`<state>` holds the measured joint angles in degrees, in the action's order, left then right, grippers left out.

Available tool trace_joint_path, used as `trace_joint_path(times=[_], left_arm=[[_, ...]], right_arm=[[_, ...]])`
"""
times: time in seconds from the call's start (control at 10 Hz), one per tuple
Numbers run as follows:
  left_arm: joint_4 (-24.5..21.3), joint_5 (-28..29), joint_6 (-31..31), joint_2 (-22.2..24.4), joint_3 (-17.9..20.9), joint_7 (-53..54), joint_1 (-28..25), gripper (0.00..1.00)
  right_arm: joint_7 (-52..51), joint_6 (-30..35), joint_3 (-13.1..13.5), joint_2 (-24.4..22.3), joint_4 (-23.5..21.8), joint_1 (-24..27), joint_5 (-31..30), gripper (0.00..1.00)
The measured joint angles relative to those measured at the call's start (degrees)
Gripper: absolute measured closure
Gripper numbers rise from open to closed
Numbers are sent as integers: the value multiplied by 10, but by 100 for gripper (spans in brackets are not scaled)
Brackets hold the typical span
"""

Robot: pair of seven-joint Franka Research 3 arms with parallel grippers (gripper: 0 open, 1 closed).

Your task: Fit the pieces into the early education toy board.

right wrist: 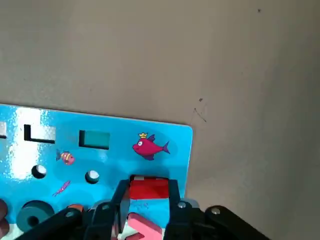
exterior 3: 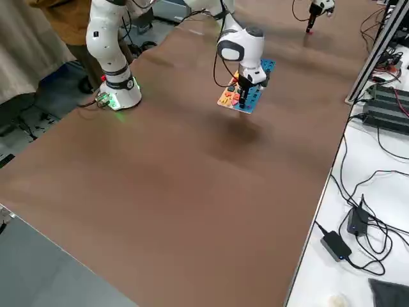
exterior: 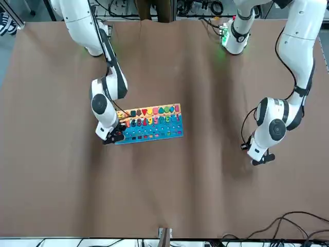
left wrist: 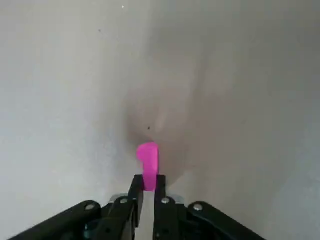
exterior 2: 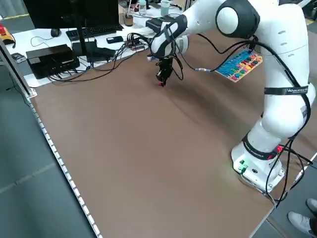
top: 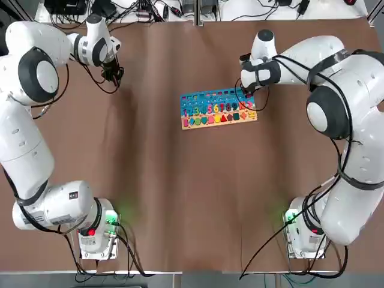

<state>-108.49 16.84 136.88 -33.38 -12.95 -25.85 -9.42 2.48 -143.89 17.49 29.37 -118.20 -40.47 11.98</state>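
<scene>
A brown desk [top: 180,192] carries the early education toy board [top: 217,108] toward its far right, and cables and electronics crowd the white bench behind it. The right end effector [right wrist: 145,200] is clamped on a red piece [right wrist: 148,190] just above the board's blue corner, apparently mid-insertion, so it needs lowering squarely into its slot. Far off at the desk's left, the left end effector [left wrist: 148,187] pinches a pink piece [left wrist: 148,159], which must next travel to the board.
</scene>
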Motion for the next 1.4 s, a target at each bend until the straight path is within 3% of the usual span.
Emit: trace_joint_path(times=[0.3,0.7,1.1,1.4], left_arm=[[-24,0,-28,57,-39,-13,4,87],[-86,0,-31,90,-168,-182,34,87],[-87,0,-21,79,-177,-322,188,87],[-53,0,-13,51,-176,-352,229,87]], right_arm=[[0,-3,0,-1,-2,-1,0,65],[2,-7,7,-2,-7,-12,-1,65],[9,-13,6,-7,-15,-29,-1,65],[13,-17,6,-8,-18,-30,0,65]])
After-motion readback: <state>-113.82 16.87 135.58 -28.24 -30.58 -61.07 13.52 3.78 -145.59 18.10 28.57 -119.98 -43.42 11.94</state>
